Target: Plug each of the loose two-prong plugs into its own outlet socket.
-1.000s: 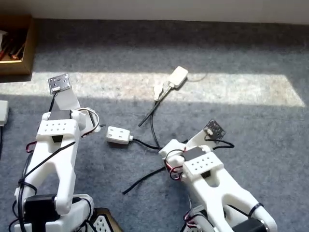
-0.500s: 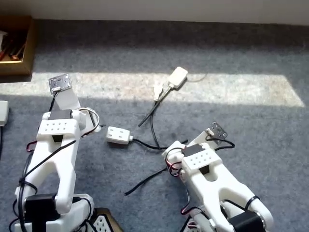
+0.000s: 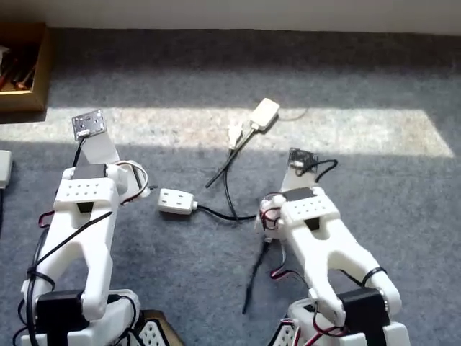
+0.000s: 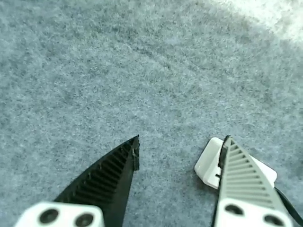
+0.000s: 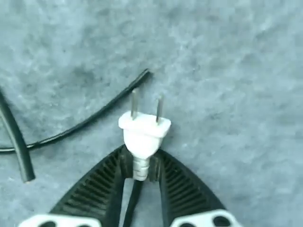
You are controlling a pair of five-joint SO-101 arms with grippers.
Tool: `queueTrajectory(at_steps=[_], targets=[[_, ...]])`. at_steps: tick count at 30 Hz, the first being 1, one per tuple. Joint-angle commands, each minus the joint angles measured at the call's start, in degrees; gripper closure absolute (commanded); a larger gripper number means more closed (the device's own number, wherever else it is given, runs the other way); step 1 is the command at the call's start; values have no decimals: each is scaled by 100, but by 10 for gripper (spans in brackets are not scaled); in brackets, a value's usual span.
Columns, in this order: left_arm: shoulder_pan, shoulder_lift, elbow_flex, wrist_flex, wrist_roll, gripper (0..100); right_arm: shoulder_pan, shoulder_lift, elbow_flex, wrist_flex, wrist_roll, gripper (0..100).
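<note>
My right gripper (image 5: 140,163) is shut on the neck of a white two-prong plug (image 5: 142,131), whose prongs point away over the grey carpet. In the high view this gripper (image 3: 271,210) sits right of the small white outlet socket (image 3: 176,202), and the plug's black cord (image 3: 253,277) trails back along the arm. My left gripper (image 4: 182,146) stands open just above the carpet, one finger beside that socket (image 4: 207,163). A second white socket (image 3: 264,114) lies in the sunlit strip, with another white plug (image 3: 235,135) next to it.
Black cords (image 3: 225,184) run across the carpet between the two sockets, and a loose cord end (image 5: 19,146) lies close to the right gripper. A wooden box (image 3: 25,72) sits at the back left. A white object (image 3: 3,166) lies at the left edge.
The right arm has swung right and farther from its base, carrying the plug; its black cord has been dragged along. The left arm has not moved.
</note>
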Motion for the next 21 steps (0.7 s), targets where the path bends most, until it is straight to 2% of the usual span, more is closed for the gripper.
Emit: queueTrajectory(at_steps=[1, 3, 8, 12, 17, 19, 21], targets=[[145, -127, -4, -97, 18, 720, 426, -4, -901, 936, 3200, 990], [242, -127, 66, -97, 18, 720, 426, 31, -1437, 1569, 4466, 990], [321, -136, 136, -97, 9, 720, -215, 48, -2088, 2651, 6462, 990], [303, -136, 127, -97, 9, 720, -989, -13, -971, 2149, 6523, 990], [303, -136, 127, -97, 9, 719, -2378, -22, 752, 673, 6585, 991], [303, -136, 127, -97, 0, 719, -2791, -22, 1209, 295, 6919, 991], [303, -136, 127, -97, 0, 719, -2897, -22, 1200, 347, 7200, 991]])
